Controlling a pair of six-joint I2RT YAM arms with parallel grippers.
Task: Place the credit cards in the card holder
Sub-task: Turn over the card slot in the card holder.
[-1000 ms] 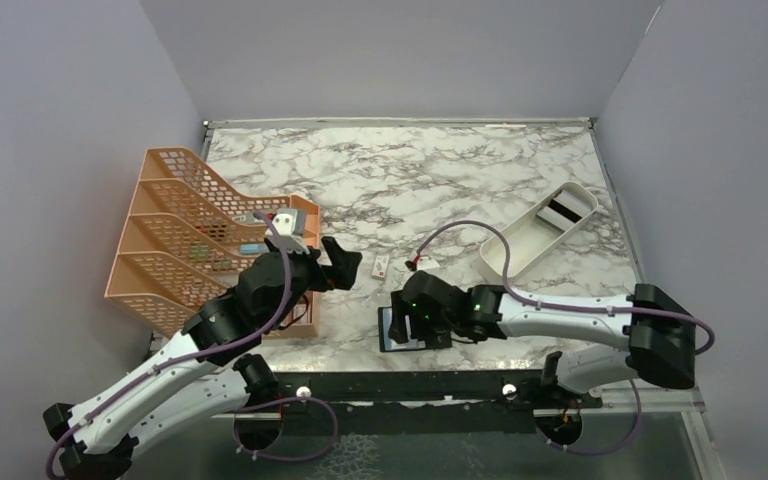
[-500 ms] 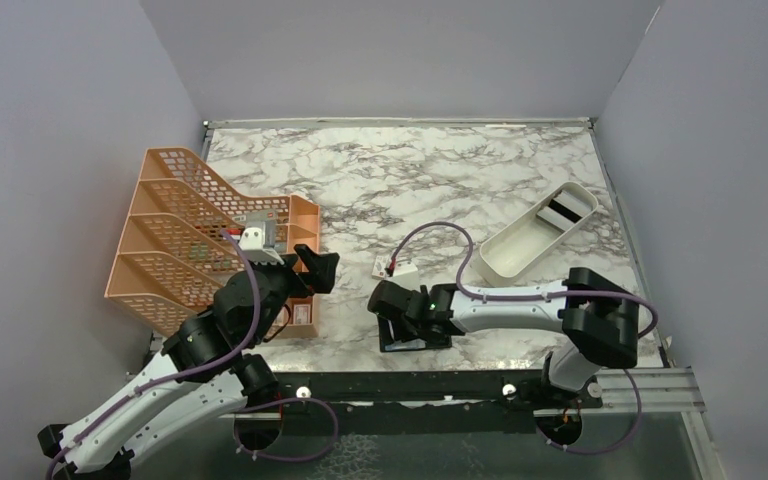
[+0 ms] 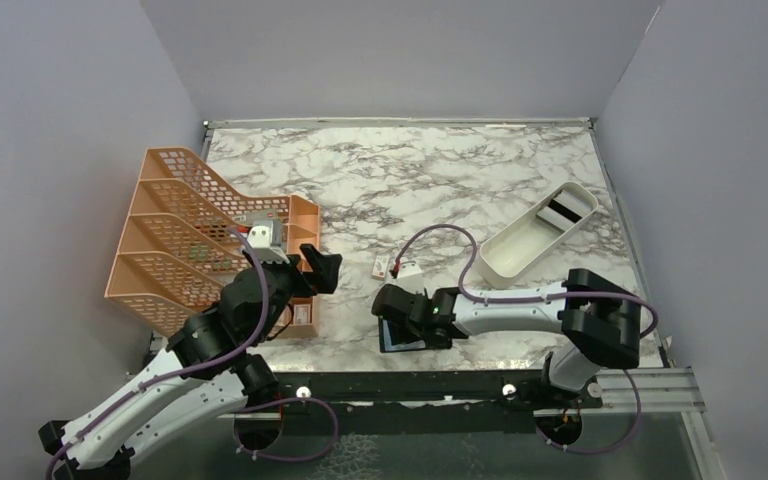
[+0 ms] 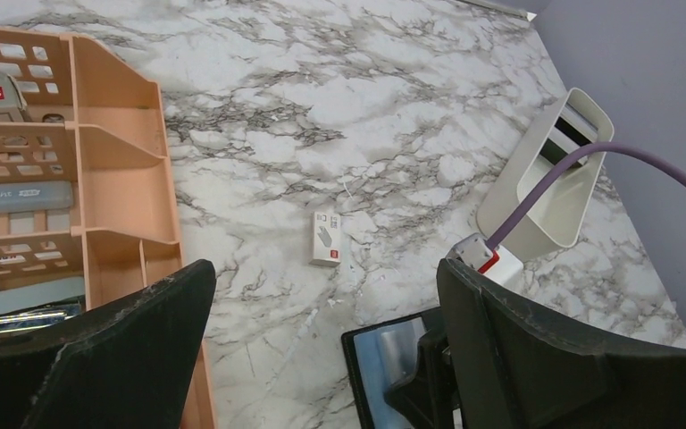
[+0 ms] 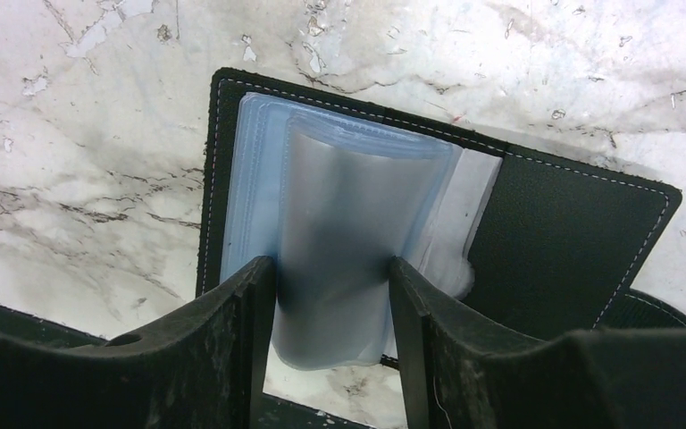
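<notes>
While your right end effector pinches the clear sleeve of the card holder, which lies open at the tabletop's near edge, your left end effector hangs wide open and empty. None of the credit cards shows inside the holder; all loading, I judge, remains.

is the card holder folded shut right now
No, the card holder lies spread open on the marble table, with its blue-grey lining and clear sleeves showing.
</notes>
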